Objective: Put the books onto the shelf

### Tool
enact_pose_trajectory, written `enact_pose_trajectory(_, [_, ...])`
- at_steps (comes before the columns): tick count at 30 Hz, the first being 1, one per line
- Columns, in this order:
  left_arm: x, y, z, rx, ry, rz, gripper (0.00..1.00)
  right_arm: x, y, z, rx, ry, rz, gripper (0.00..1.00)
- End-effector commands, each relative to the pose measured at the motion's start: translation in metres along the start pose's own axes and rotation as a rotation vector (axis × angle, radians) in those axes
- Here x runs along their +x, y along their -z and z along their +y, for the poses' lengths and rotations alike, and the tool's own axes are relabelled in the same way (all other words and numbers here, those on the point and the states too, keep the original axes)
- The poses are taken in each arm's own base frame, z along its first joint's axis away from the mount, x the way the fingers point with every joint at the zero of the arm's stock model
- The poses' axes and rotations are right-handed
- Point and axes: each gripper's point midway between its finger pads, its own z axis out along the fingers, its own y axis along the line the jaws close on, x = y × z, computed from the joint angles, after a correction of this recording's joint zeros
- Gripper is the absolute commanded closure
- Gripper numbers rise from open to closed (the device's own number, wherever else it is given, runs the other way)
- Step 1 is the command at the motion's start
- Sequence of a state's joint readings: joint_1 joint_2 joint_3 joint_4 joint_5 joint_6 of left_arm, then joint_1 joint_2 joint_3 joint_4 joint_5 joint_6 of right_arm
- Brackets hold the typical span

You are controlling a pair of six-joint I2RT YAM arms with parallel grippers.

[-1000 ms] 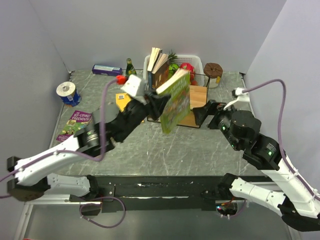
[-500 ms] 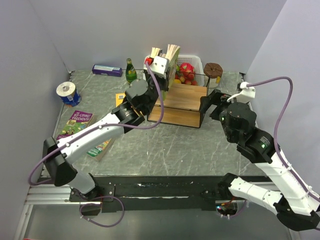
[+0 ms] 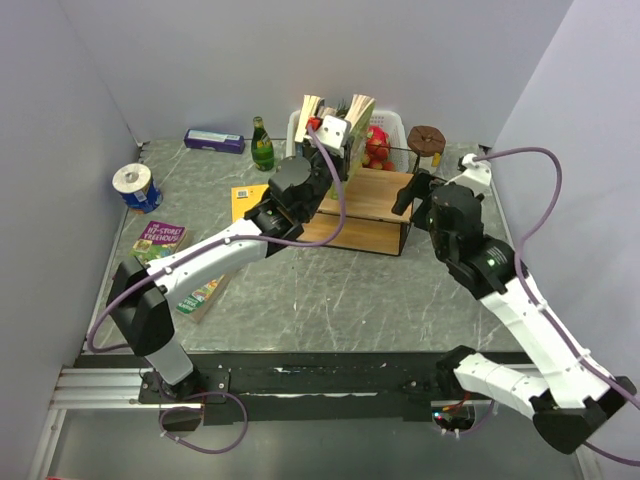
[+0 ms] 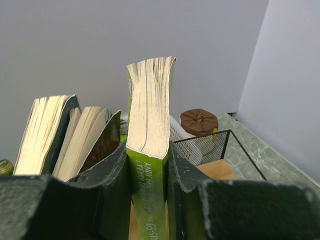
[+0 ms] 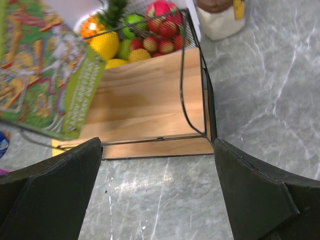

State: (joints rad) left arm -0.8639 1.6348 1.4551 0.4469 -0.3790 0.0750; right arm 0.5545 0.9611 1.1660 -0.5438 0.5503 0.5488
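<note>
My left gripper (image 3: 346,141) (image 4: 148,172) is shut on the spine of a bright green cartoon book (image 3: 359,108) (image 4: 149,115). It holds the book upright over the left part of the shelf (image 3: 372,196) (image 4: 226,146). Two other books (image 3: 311,106) (image 4: 60,132) stand with pages fanned just left of it. On the table lie a purple book (image 3: 158,240) and one more book (image 3: 201,294) beside the left arm. My right gripper (image 3: 413,191) (image 5: 157,192) is open and holds nothing, high over the table at the shelf's (image 5: 145,95) right front corner. The green cover (image 5: 42,65) shows in the right wrist view.
A white fruit basket (image 3: 388,124) (image 5: 137,42) stands behind the shelf, with a brown-lidded jar (image 3: 427,141) (image 4: 199,121) to its right. A green bottle (image 3: 261,143), a dark blue box (image 3: 213,140), a toilet roll (image 3: 132,183) and a flat yellow item (image 3: 246,199) lie to the left.
My left arm has carried the green book from in front of the shelf up to its left part, beside the standing books. My right arm has reached forward to the shelf's right end.
</note>
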Motion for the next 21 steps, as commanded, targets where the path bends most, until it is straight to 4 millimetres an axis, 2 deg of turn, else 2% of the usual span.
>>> enact_pose_trajectory(1, [-0.052, -0.004, 0.024, -0.067, 0.095, -0.178, 0.99, 0.001, -0.021, 0.005, -0.018, -0.098, 0.007, 0.01])
enact_pose_trajectory(9, [-0.02, -0.004, 0.046, -0.126, 0.105, -0.138, 0.99, 0.007, -0.063, -0.003, 0.091, -0.079, 0.014, 0.01])
enact_pose_trajectory(12, [-0.014, -0.003, 0.049, -0.133, 0.099, -0.13, 0.99, 0.012, -0.08, -0.01, 0.134, -0.065, 0.018, 0.01])
enact_pose_trajectory(13, [-0.013, -0.003, 0.05, -0.136, 0.098, -0.13, 0.99, 0.008, -0.084, -0.012, 0.148, -0.071, 0.016, 0.01])
enact_pose_trajectory(14, [-0.012, -0.003, 0.05, -0.137, 0.134, -0.132, 0.99, 0.016, -0.091, -0.016, 0.176, -0.057, 0.04, 0.02])
enact_pose_trajectory(15, [-0.008, -0.003, 0.051, -0.141, 0.134, -0.127, 0.99, 0.013, -0.093, -0.016, 0.185, -0.061, 0.039, 0.05])
enact_pose_trajectory(17, [-0.003, -0.002, 0.052, -0.148, 0.139, -0.118, 0.98, 0.017, -0.103, -0.02, 0.206, -0.056, 0.05, 0.08])
enact_pose_trajectory(20, [0.005, -0.002, 0.053, -0.155, 0.145, -0.104, 0.97, 0.027, -0.11, -0.021, 0.206, -0.047, 0.074, 0.17])
enact_pose_trajectory(21, [0.006, -0.002, 0.052, -0.153, 0.147, -0.102, 0.97, 0.029, -0.111, -0.021, 0.206, -0.043, 0.082, 0.24])
